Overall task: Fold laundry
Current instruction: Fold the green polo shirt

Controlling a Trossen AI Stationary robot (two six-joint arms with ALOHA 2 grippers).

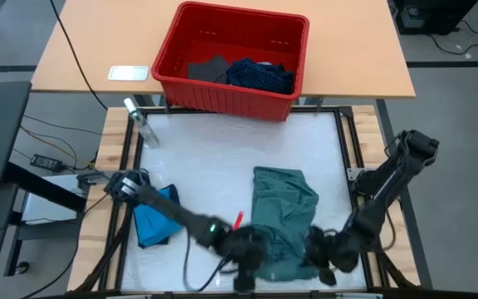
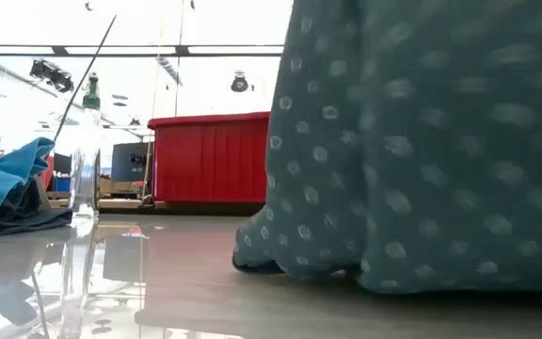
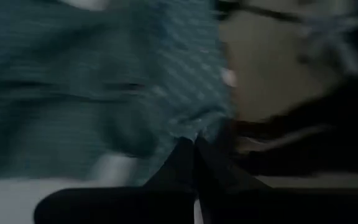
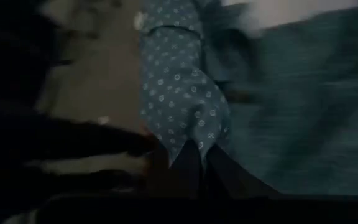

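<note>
At near table edge, both grippers' fingers pinch grey-green shirt [image 1: 284, 218] hem.

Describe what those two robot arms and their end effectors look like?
Both are dark, jointed and slim. The left arm shows a small green light beside a red mark near its wrist, and a cable loops beneath it. The right arm has a bulky rounded elbow. Each end effector, left and right, has two black tapering fingers.

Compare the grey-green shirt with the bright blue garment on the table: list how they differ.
The grey-green shirt is larger than the bright blue garment. The shirt lies mid-table with its near edge pinched by the left gripper and right gripper; the blue garment sits bunched at the left edge, ungripped. The shirt carries small pale dots; the blue one looks plain. Both are soft cloth.
</note>
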